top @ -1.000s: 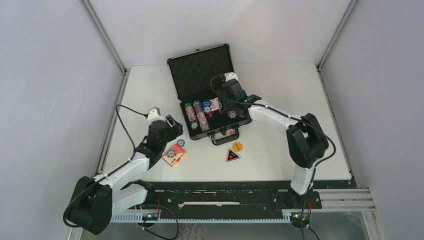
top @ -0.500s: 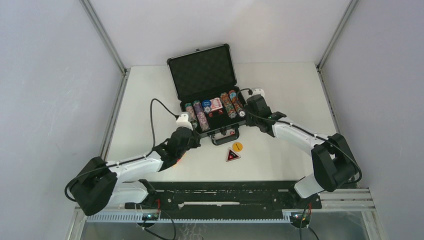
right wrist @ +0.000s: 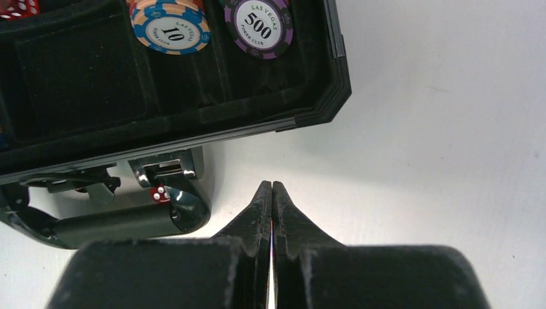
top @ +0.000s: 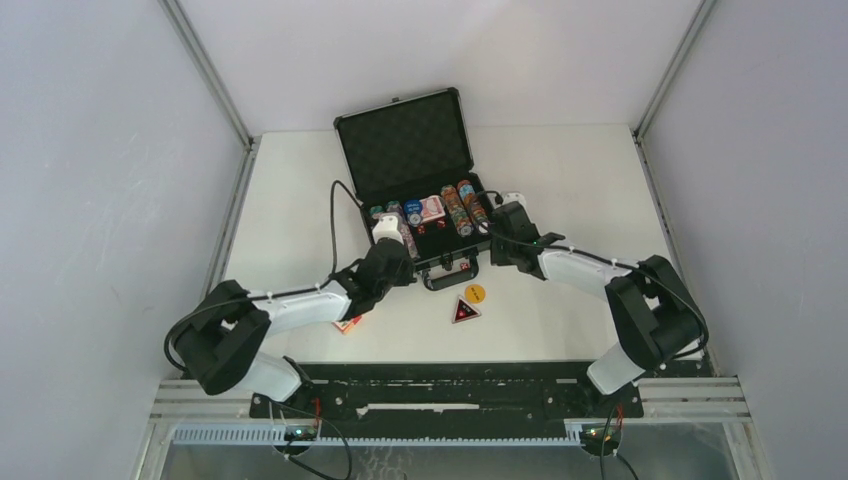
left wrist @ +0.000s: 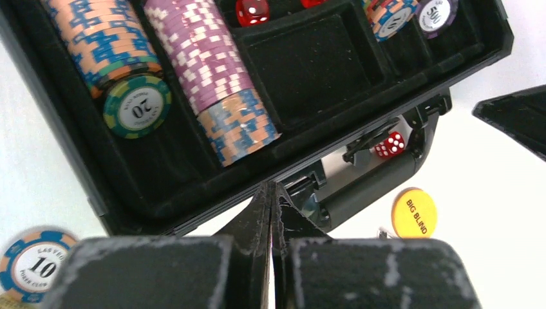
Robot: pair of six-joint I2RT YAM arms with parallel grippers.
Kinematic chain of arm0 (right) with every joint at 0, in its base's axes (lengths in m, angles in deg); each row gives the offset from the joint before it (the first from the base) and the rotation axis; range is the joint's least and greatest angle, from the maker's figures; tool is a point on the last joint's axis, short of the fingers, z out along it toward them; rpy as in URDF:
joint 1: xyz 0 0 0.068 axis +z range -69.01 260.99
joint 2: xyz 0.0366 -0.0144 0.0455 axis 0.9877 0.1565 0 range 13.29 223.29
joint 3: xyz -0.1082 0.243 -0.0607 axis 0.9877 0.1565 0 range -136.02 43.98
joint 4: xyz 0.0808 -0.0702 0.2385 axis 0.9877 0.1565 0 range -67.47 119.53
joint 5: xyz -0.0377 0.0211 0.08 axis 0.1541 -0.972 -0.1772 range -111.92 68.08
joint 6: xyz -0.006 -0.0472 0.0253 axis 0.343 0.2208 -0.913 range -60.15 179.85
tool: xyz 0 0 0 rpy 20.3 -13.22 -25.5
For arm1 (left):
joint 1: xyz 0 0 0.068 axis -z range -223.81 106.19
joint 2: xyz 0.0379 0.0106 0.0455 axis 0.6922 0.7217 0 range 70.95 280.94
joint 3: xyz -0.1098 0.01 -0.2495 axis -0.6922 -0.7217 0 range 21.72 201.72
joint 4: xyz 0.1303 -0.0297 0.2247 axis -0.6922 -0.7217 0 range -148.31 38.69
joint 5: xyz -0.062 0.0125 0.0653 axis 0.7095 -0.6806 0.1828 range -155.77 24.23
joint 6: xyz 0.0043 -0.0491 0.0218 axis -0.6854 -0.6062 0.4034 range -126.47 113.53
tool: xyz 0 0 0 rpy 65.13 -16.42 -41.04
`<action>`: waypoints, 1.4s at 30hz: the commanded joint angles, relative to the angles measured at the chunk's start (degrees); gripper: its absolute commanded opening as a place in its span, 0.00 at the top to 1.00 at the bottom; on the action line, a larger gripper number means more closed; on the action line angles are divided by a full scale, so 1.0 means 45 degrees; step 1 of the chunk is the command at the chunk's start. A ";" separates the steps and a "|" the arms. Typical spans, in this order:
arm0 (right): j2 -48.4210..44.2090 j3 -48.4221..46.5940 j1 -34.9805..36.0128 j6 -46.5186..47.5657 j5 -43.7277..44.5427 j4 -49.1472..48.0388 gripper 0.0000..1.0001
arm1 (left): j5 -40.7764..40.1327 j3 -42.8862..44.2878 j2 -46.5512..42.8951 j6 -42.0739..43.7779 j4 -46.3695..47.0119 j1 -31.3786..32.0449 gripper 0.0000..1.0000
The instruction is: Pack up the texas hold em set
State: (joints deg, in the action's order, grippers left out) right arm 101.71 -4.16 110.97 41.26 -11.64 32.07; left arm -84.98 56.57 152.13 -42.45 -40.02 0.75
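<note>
Briefcase, open for loading, chip stacks slotted inside; left gripper and right gripper clenched empty at its front, die and blind button outside, unpacked.

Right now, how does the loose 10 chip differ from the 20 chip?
The 10 chip lies face-up outside the case; the 20 chip stands on edge in a foam slot, ending a row. The 10 has a blue-orange rim, the 20 green-yellow. Both have white numbered centres.

Your case sits open back-ctr w/ chip stacks in its tray. Die by its handle; two buttons in front, card box front-left.
</note>
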 commanded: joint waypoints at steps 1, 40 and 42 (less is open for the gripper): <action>0.0615 -0.0682 -0.0200 -0.0190 -0.0378 -0.0762 1.00 | -0.0590 0.0664 0.0736 0.0049 -0.0575 -0.0314 1.00; 0.3952 -0.3051 0.0938 0.0161 -0.3145 -0.2049 1.00 | 0.0221 -0.0657 -0.0194 -0.0443 -0.0567 -0.3183 0.99; 0.4190 -0.3051 0.1006 0.0118 -0.3660 -0.2324 1.00 | 0.0184 -0.0788 -0.0449 -0.0440 -0.0507 -0.3186 0.96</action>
State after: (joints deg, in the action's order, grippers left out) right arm 118.39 -15.51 113.81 41.63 -22.70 27.28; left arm -84.56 54.23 153.79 -44.03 -45.55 -13.57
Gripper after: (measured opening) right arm 0.006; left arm 0.023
